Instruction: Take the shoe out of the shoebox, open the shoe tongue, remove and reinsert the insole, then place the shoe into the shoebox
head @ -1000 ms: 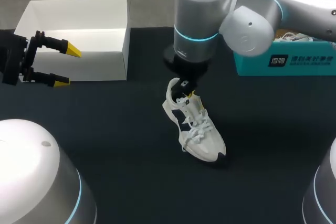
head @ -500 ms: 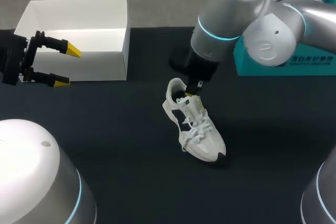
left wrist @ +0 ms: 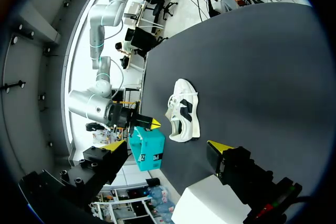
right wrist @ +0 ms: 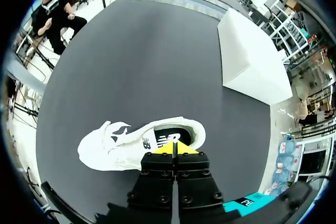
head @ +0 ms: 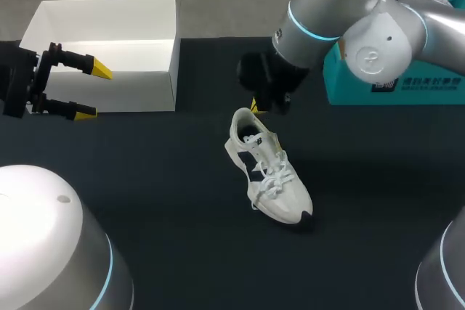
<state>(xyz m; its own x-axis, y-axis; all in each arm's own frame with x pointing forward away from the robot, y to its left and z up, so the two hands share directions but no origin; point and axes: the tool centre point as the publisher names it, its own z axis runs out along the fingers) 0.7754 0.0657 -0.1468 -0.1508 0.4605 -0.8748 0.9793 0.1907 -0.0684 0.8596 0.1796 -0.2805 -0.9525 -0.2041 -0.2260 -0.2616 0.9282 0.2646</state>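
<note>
shoe (head: 267, 172) rests on the table (head: 145, 194), with the shoebox (head: 138, 91) well apart from it. right gripper (right wrist: 174, 148) hovers just above the shoe's heel opening, tips pressed together and empty. left gripper (head: 93, 93) hangs far from the shoe, fingers spread, holding nothing. for the insole step, part the tips before entering the collar and pinch the insole edge only.

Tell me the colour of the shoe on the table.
White with black side panels; the head view shows the shoe best.
</note>
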